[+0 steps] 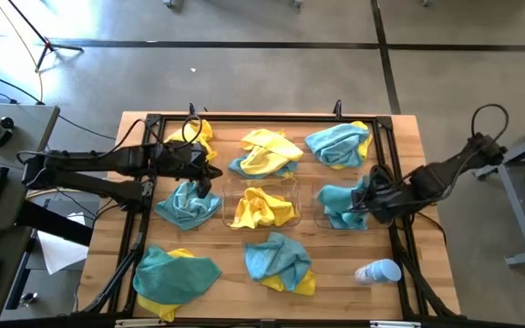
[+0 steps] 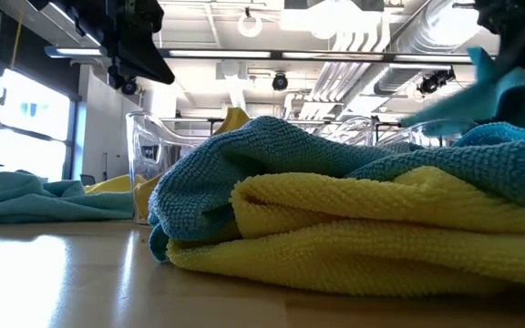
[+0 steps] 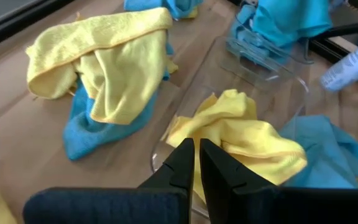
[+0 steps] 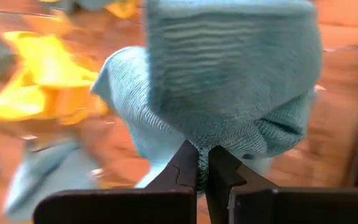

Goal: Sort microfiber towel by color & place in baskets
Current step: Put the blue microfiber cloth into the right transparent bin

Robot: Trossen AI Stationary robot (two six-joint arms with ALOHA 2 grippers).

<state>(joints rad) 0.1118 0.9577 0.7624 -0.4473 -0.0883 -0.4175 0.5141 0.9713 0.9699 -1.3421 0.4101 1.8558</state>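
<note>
Several yellow and teal microfiber towels lie about the wooden table. One yellow towel (image 1: 262, 208) (image 3: 253, 134) lies crumpled in the middle clear basket (image 1: 226, 196). My left gripper (image 1: 206, 180) (image 3: 197, 158) is shut and hovers over that basket's left wall, beside a loose teal towel (image 1: 188, 202). My right gripper (image 1: 368, 202) (image 4: 202, 163) is shut on a teal towel (image 1: 340, 205) over the right clear basket (image 1: 318, 219). My right gripper pinches a bunched fold (image 4: 229, 134) of the teal towel between its two fingers, coming from the table's right and slanting down. Several layers are gathered at the fingers. The held part (image 2: 509, 87) is raised, and the front pile hides its lower end.
A yellow towel (image 1: 196, 137), a yellow-on-teal pile (image 1: 267, 153) and a teal-and-yellow pile (image 1: 340, 144) lie along the far side. Teal-over-yellow piles (image 1: 173, 273) (image 1: 281, 260) sit near the front. A white and light-blue bottle (image 1: 378, 271) lies front right. A black frame (image 1: 149, 123) rims the table.
</note>
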